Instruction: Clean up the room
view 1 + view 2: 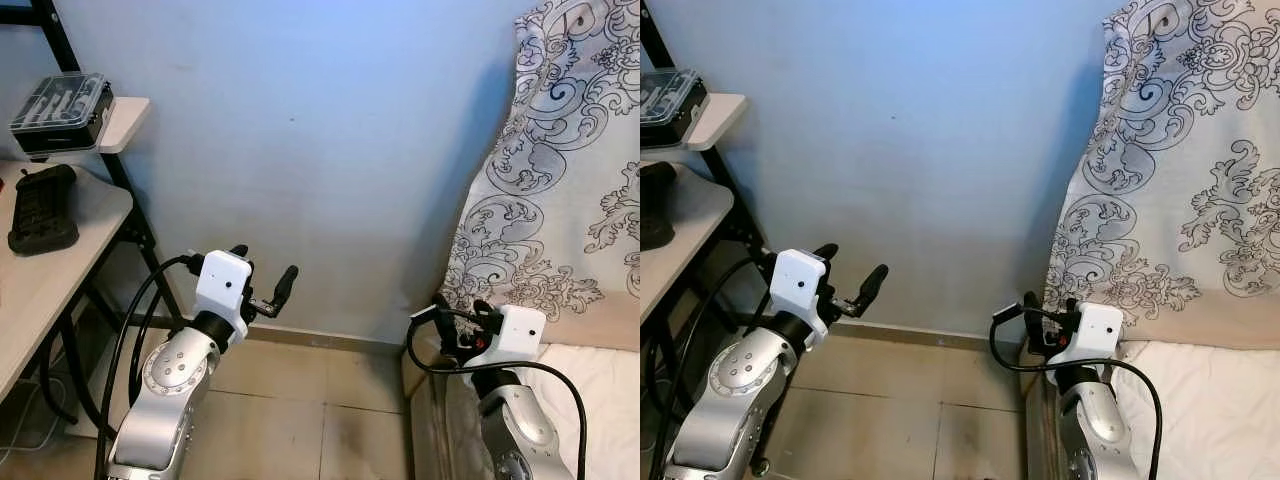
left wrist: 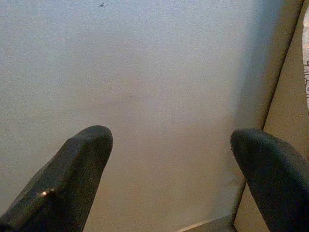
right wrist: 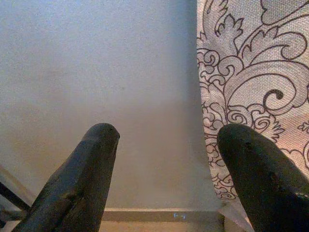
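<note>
My left gripper [image 1: 265,268] is raised in front of the blue wall [image 1: 320,150], open, with nothing between its fingers [image 2: 82,164]. Low at the right, my right gripper [image 1: 461,306] is also open and empty, close to the edge of a patterned cloth [image 1: 570,160]. Its fingers [image 3: 82,174] point at the wall and that cloth [image 3: 251,72]. A black ridged object [image 1: 42,208] lies on the light wooden desk [image 1: 70,262] at the left. Above it, a clear-lidded case [image 1: 62,108] sits on a small shelf [image 1: 128,118].
The desk stands on black metal legs [image 1: 140,235], with cables under it. Beige floor tiles [image 1: 330,400] run to the skirting at the wall. A white mattress [image 1: 610,400] lies at the lower right below the hanging cloth.
</note>
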You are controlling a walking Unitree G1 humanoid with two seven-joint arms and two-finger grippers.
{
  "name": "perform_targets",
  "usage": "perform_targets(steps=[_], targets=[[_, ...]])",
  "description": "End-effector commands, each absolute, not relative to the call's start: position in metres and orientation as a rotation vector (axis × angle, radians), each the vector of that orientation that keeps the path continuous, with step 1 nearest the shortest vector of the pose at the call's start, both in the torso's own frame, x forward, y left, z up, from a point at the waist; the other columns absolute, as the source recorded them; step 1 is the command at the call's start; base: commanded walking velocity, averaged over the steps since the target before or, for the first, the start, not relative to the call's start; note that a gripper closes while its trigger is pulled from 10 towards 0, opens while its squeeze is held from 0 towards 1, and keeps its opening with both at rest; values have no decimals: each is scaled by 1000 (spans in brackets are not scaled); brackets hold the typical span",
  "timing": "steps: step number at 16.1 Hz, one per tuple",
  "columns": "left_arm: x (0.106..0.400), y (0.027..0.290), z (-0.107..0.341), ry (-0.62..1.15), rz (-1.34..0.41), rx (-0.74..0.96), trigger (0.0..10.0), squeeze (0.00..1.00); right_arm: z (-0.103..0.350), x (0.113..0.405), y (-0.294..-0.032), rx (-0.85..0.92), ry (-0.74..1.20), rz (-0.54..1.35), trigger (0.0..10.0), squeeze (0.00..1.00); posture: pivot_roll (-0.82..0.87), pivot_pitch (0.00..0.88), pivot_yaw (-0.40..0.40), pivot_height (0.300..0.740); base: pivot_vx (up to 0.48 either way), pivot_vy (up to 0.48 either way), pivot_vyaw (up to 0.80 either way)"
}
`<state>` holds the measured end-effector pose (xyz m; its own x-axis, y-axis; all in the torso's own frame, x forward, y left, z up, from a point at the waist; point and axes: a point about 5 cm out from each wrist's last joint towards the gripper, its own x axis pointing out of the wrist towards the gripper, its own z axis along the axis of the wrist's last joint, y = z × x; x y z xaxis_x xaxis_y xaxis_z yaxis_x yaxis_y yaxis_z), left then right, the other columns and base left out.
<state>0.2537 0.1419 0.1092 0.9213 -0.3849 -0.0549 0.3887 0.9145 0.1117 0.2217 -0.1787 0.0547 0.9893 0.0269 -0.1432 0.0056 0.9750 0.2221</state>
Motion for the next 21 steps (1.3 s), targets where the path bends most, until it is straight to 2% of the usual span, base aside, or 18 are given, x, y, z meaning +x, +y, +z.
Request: perform_targets(steps=[1, 4, 9, 11, 12, 15, 17, 21], targets=[[286, 157, 108, 72, -235, -43, 10000, 0, 67, 278, -125, 77, 153, 106, 10000, 0, 23, 0, -10, 740, 0, 0, 0], [292, 139, 109, 85, -326, -31, 10000, 0, 73, 274, -109, 169, 131, 228, 10000, 0, 14, 0, -14, 740, 0, 0, 0], [299, 140, 105, 96, -308, -2, 10000, 0, 71, 284, -107, 159, 137, 224, 10000, 0, 28, 0, -16, 740, 0, 0, 0], [296, 146, 107, 81, -286, 21, 10000, 0, 76, 279, -111, 162, 104, 222, 10000, 0, 32, 0, -15, 740, 0, 0, 0], [283, 158, 111, 39, -286, 34, 10000, 0, 74, 269, -126, 132, 90, 200, 10000, 0, 30, 0, -15, 740, 0, 0, 0], [250, 171, 108, 22, -275, 51, 10000, 0, 62, 236, -164, 146, 77, 71, 10000, 0, 37, 0, -25, 740, 0, 0, 0], [252, 167, 105, 27, -248, 42, 10000, 0, 54, 229, -162, 166, 96, 60, 10000, 0, 31, 0, -26, 740, 0, 0, 0], [268, 163, 113, 17, -247, 61, 10000, 0, 62, 249, -147, 159, 82, 100, 10000, 0, 30, 0, -26, 740, 0, 0, 0]])
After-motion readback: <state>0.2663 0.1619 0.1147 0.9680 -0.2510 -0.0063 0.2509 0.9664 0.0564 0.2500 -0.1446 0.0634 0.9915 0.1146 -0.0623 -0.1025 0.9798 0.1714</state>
